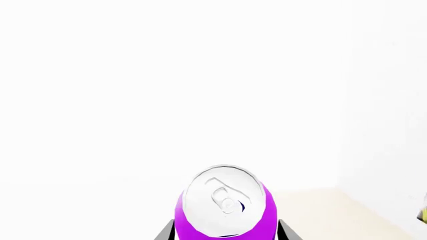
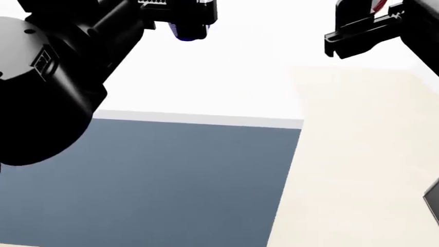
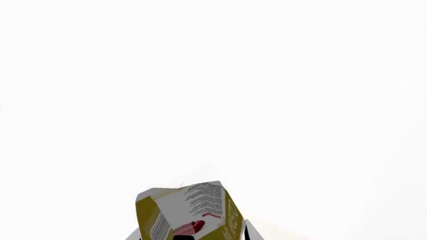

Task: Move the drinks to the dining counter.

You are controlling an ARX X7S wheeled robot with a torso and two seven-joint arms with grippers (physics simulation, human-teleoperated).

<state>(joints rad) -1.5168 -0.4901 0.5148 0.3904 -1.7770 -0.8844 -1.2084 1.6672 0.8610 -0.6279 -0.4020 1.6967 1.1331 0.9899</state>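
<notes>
My left gripper (image 1: 225, 236) is shut on a purple can (image 1: 225, 210) with a silver top. A dark finger (image 1: 166, 233) stands on each side of the can, which hangs over the white top of the dining counter (image 1: 167, 90). In the head view the can's underside (image 2: 187, 32) shows under that gripper (image 2: 184, 14), above the counter top (image 2: 226, 77). My right gripper (image 3: 193, 237) is shut on a small yellow-white juice carton (image 3: 190, 212) with a red fruit picture, tilted, also over white surface. From the head camera the right gripper (image 2: 358, 30) sits at the top right.
Below its pale edge the counter has a dark blue-grey front (image 2: 158, 180). Beige floor (image 2: 357, 164) runs along the counter's right end. My bulky black left arm (image 2: 48, 77) fills the left of the head view and hides part of the counter.
</notes>
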